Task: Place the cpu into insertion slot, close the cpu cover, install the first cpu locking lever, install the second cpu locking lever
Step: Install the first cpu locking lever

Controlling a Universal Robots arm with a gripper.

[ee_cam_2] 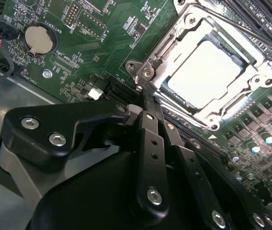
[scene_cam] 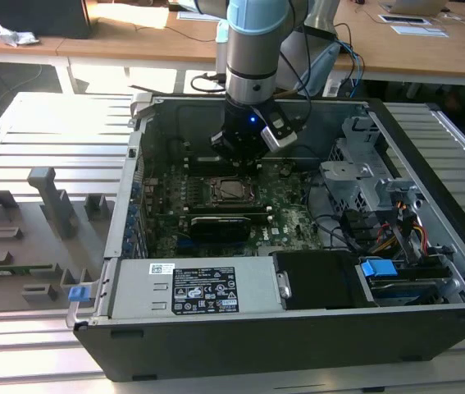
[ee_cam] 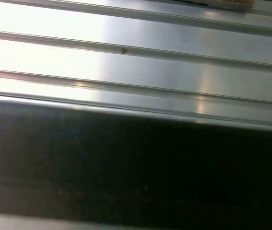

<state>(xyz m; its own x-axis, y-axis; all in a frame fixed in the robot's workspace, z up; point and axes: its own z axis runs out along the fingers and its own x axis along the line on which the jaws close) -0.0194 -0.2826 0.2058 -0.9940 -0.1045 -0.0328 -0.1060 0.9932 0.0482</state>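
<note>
The cpu [ee_cam_2: 205, 72] lies flat in the insertion slot [ee_cam_2: 229, 48] in the second wrist view, its silvery top showing through the window of the cpu cover [ee_cam_2: 259, 75], which is folded down over it. By that, placing the chip and closing the cover look done. The claw [ee_cam_2: 144, 103] has its fingers drawn together with hardly a gap, its tip right at the hooked end of a locking lever [ee_cam_2: 140, 88]. Whether it actually pinches the lever, or whether either lever is latched, I cannot tell, so the lever steps look unfinished. In the exterior view the claw [scene_cam: 239, 156] hangs just above the socket near the centre of the open computer case [scene_cam: 298, 345]. The case holds a green circuit board [scene_cam: 289, 217], a grey power supply [scene_cam: 199, 287] at six o'clock and a metal drive cage [scene_cam: 363, 176] with cables at three o'clock. Outside it, at nine o'clock, grey holders [scene_cam: 47, 193] stand on the tabletop [scene_cam: 43, 115]. The first wrist view has grooved silvery metal [ee_cam: 136, 62] beside a dark band [ee_cam: 136, 163].
</note>
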